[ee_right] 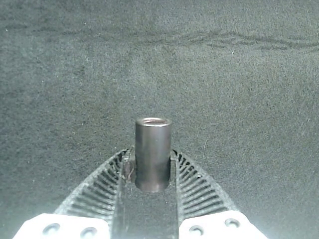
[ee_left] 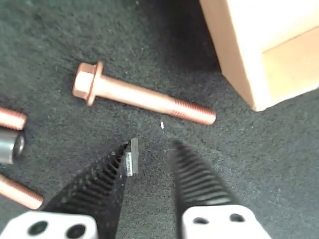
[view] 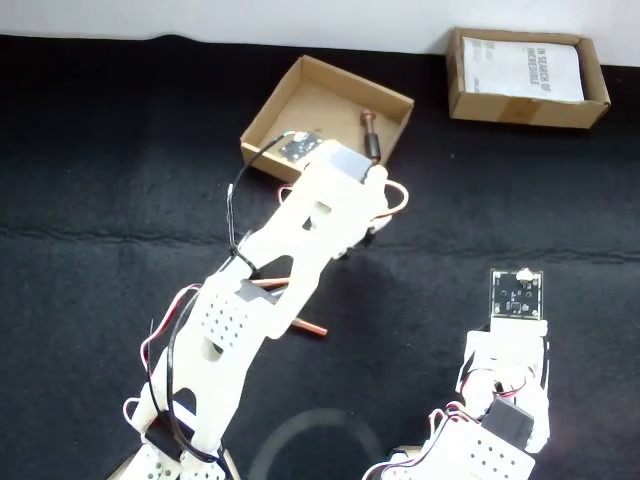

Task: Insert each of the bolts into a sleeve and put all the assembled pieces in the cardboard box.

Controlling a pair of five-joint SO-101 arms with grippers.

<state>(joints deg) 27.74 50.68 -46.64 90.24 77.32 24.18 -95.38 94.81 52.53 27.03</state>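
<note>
A copper bolt (ee_left: pixel 144 94) lies flat on the black cloth just beyond my left gripper (ee_left: pixel 152 145), which is open with nothing between its fingers. A corner of the cardboard box (ee_left: pixel 264 45) stands close past the bolt. In the high view the left arm (view: pixel 300 240) stretches to the box (view: pixel 270 110), which holds one bolt-and-sleeve piece (view: pixel 371 136). My right gripper (ee_right: pixel 152 154) is shut on a dark metal sleeve (ee_right: pixel 152 149), held upright with its threaded bore facing up. The right arm (view: pixel 517 293) sits at the near right.
Two more copper bolts (view: pixel 310 326) (view: pixel 268 282) lie partly under the left arm. Beside the left gripper I see bolt ends (ee_left: pixel 11 119) (ee_left: pixel 20 191) and a grey sleeve (ee_left: pixel 10 147). A second box (view: pixel 527 75) with a printed sheet stands at the far right.
</note>
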